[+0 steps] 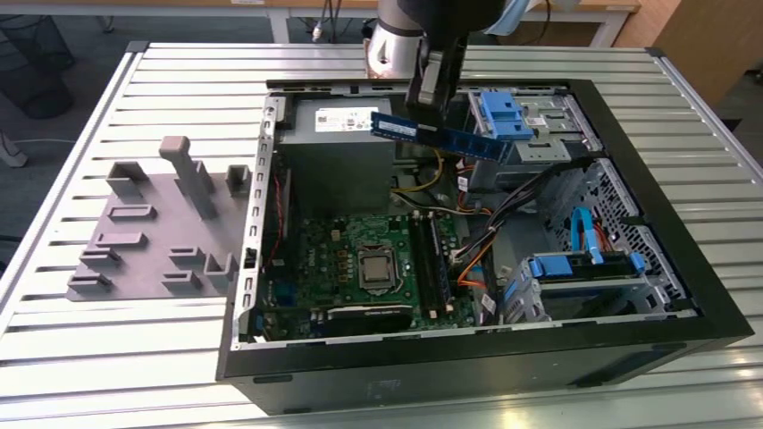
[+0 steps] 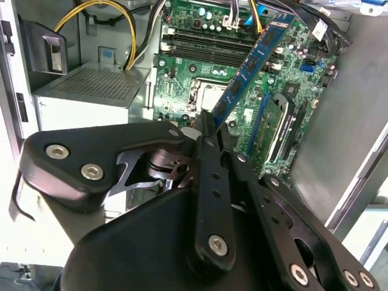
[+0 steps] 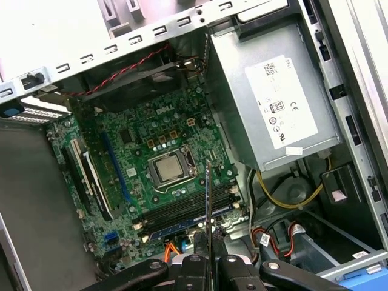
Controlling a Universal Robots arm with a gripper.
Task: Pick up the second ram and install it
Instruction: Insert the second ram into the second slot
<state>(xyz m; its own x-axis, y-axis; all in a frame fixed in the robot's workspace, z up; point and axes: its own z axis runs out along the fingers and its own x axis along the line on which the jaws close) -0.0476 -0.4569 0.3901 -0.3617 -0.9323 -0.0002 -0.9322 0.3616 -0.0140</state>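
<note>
Gripper [image 2: 209, 124] linkage looms closest in the second wrist view, fingers clamped tight near the middle of the second ram [image 2: 250, 65], and that blue stick slants out over the green motherboard [image 2: 182, 85]. Over to the first wrist view: second ram [image 3: 208, 194] seen edge-on, a thin line above the motherboard [image 3: 163, 133], crossing its memory slots [image 3: 182, 213]. Exterior view: gripper [image 1: 424, 105] holds the second ram [image 1: 463, 140] in the air, well above the motherboard [image 1: 357, 255], out past its power supply [image 1: 339, 134] end.
</note>
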